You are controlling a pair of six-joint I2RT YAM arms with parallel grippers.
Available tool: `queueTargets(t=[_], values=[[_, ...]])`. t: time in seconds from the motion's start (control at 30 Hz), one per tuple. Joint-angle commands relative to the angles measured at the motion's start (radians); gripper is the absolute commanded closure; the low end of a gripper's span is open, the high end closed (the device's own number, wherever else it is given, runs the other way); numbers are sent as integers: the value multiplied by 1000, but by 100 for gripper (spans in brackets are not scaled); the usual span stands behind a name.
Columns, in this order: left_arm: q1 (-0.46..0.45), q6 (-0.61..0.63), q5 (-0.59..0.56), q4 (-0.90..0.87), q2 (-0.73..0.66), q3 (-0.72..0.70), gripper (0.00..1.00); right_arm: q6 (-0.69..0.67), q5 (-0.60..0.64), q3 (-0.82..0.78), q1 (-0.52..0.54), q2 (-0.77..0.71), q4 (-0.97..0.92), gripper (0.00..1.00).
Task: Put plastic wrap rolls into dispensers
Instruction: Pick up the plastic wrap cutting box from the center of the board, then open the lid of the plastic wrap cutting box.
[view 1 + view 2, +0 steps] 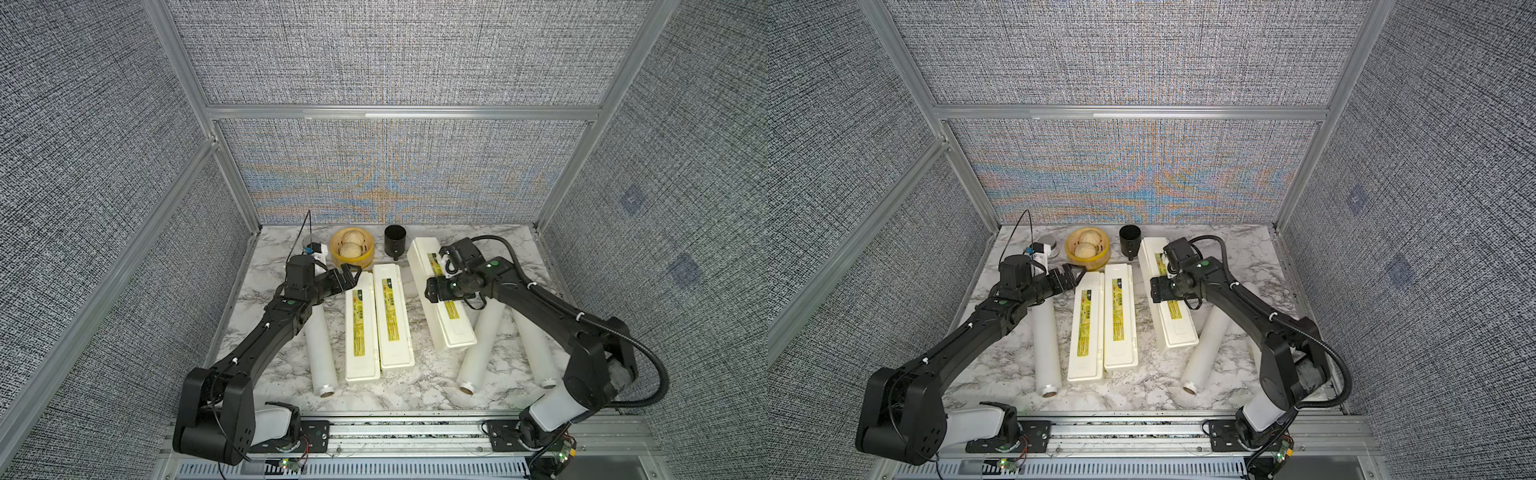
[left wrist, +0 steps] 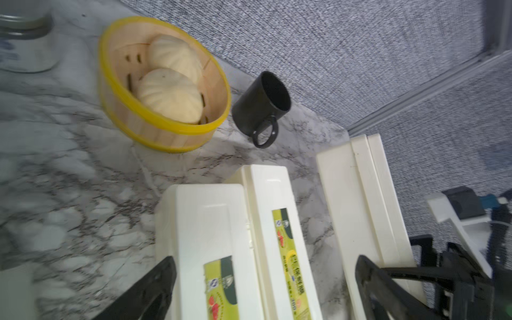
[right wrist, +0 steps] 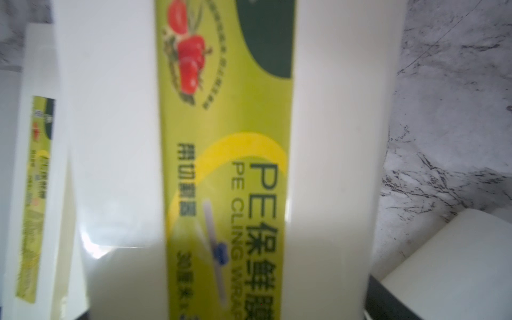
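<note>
Two cream-white boxes lie shut on the marble desk, the right end effector holds a third above it, and each lid carries a yellow-green label strip. The left box and the middle box lie side by side, touching along their long edges. The right box is held apart from them at a slant, its far end near a black mug. A round yellow steamer holding two buns stands beside the mug.

The right wrist view shows the right box's label up close. It reads "PE" followed by large Chinese characters, with "PE CLING WRAP" in smaller letters alongside. It also shows a picture of red peppers, a dark green patch and a yellow arc. The finer print is too blurred to read.

All three rolls of wrap lie on the desk, outside the boxes. The left roll lies just left of the left box and parallel to it, its brown core end toward the robot. The inner right roll angles away from the right box's near end. The outer right roll lies beyond it, partly hidden by the right arm.

The left end effector hangs over the far end of the left box with its jaws wide apart, holding nothing. The right end effector sits over the middle of the right box. Its fingers show only as dark edges on either side of the lid, but they hold the box above the desk.
</note>
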Motion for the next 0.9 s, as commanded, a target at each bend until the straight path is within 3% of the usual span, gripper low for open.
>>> queueTargets(t=[0.0,0.13,0.4,0.5,0.87], values=[[-9,-115,226,231,44,26,0,-7,-228,-32,-32,-71,64,11],[-42,-237,364,429,133,68,0,21,-441,-91,-82,-173,154,11],[-122,-508,482,812,295,132,0,133,-755,-186,-122,-285,387,11],[-130,-573,452,904,315,138,0,161,-800,-203,-122,-287,435,11],[-168,-596,446,912,337,194,0,236,-894,-219,-107,-244,533,11]])
